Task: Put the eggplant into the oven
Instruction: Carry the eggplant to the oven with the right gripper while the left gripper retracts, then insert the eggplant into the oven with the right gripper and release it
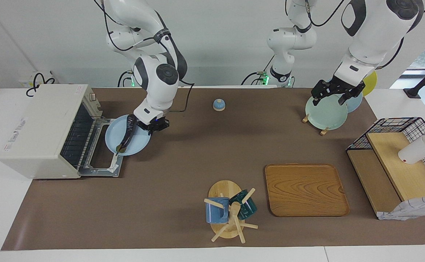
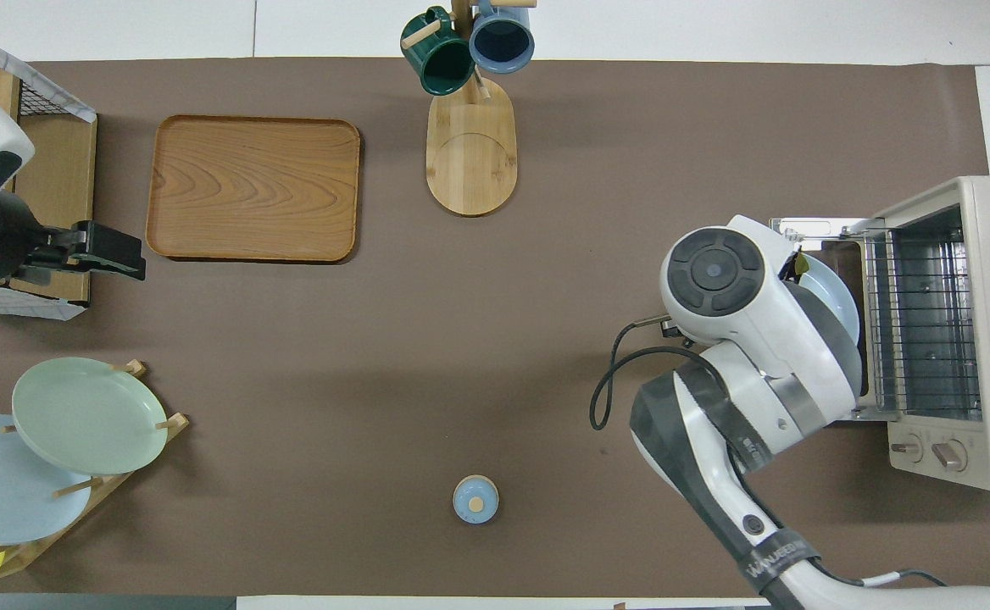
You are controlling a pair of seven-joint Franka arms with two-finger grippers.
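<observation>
The off-white oven stands at the right arm's end of the table with its glass door dropped open and the wire rack showing; it also shows in the overhead view. My right gripper is shut on the rim of a light blue plate, held just in front of the open door. The dark eggplant lies lengthwise on that plate. In the overhead view the right arm hides the gripper and most of the plate. My left gripper waits open beside the wire shelf.
A plate rack with a green plate stands near the left arm. A small blue knob sits mid-table. A wooden tray, a mug tree and a wire shelf lie farther out.
</observation>
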